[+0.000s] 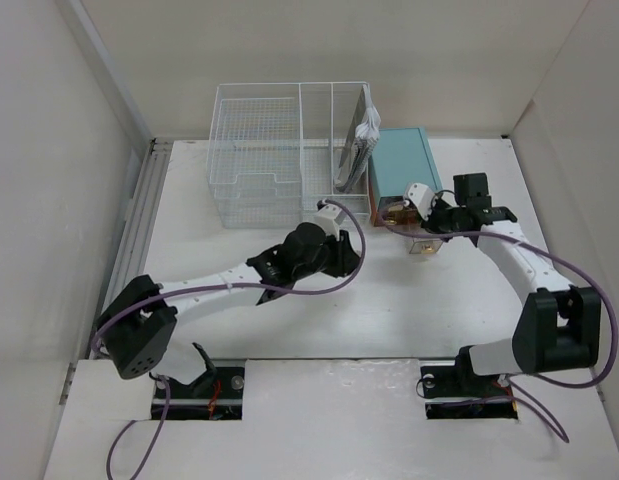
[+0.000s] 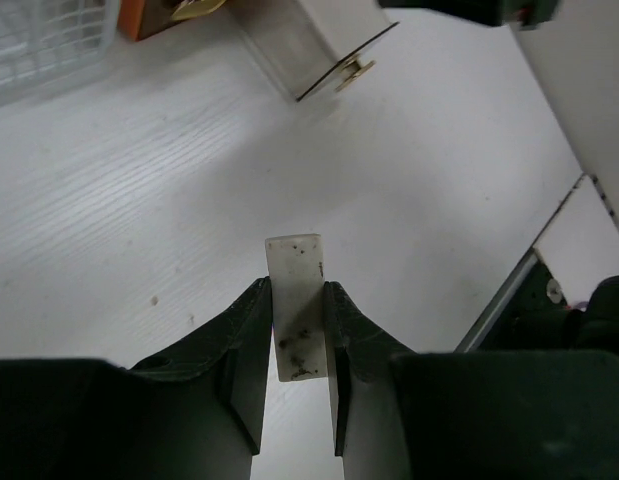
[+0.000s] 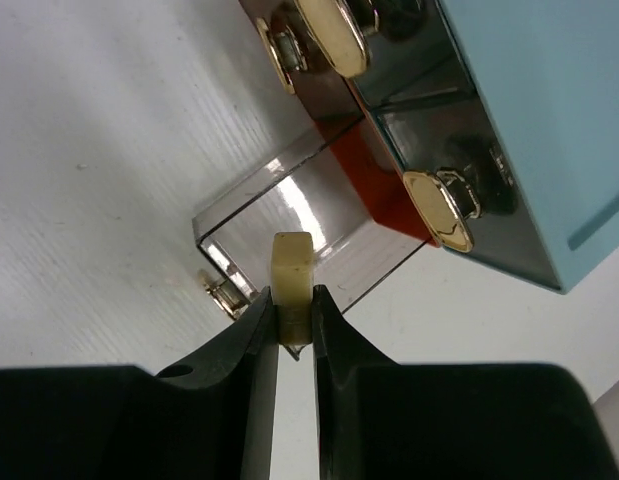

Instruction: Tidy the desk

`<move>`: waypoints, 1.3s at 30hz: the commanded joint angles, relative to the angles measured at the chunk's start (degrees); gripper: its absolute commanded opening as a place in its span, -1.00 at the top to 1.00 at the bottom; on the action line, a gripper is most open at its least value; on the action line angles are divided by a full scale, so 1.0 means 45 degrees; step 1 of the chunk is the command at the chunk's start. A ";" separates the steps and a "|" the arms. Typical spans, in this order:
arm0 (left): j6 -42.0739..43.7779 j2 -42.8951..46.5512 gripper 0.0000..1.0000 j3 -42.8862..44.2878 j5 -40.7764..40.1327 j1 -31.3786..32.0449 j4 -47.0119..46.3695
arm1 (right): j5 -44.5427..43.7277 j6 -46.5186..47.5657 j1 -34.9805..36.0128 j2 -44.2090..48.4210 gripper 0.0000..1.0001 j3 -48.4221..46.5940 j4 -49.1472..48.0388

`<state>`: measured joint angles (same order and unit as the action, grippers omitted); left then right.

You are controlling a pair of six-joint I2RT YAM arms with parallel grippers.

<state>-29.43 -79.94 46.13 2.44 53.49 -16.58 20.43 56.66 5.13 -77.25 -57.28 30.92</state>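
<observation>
On the white desk (image 1: pixel 239 310) my left gripper (image 2: pixel 296 292) is shut on a flat white eraser (image 2: pixel 294 262) smudged with dark marks, held well above the bare tabletop. In the top view the left gripper (image 1: pixel 347 258) hangs mid-desk, left of the pulled-out drawer (image 1: pixel 424 246). My right gripper (image 3: pixel 292 297) is shut on a small cream-coloured block (image 3: pixel 291 258), which hangs over the open clear-walled drawer (image 3: pixel 239 205) in front of the teal box (image 3: pixel 549 120). Seen from above, the right gripper (image 1: pixel 426 224) is directly over that drawer.
A white wire-mesh organizer (image 1: pixel 279 150) stands at the back, with papers upright in its right slot (image 1: pixel 361 140). The teal box (image 1: pixel 404 165) sits beside it, its drawers showing gold handles (image 3: pixel 439 208). Walls close in on both sides.
</observation>
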 commanded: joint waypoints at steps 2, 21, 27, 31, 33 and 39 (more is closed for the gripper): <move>0.0466 -0.0631 1.00 0.1252 0.1526 -0.0052 -0.2603 | -0.0691 -0.1360 -0.0317 -0.1187 0.96 -0.0668 -0.1363; -0.0335 -0.6120 1.00 0.5819 0.4283 -0.0656 -0.5144 | 0.2880 -0.2045 -0.2503 -0.1290 0.27 -0.1491 -0.0174; -0.0335 -0.7897 1.00 0.7384 0.4537 -0.0773 -0.5261 | 0.5124 -0.1928 -0.3579 -0.0744 0.92 -0.1180 0.0785; -0.0470 -0.8991 1.00 0.8439 0.5042 -0.0774 -0.5533 | 0.5888 -0.1480 -0.4087 -0.0489 0.92 -0.0769 0.1331; -0.0589 -0.9556 1.00 0.8947 0.5044 -0.0774 -0.5709 | 0.6045 -0.1343 -0.4204 -0.0372 0.92 -0.0652 0.1450; -0.0726 -1.0730 1.00 1.0312 0.5181 -0.0774 -0.6003 | 0.6613 -0.0893 -0.4459 -0.0372 0.92 -0.0535 0.1997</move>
<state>-32.10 -127.87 87.96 24.08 50.17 -38.79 45.78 50.68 -14.31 -80.25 -60.10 37.89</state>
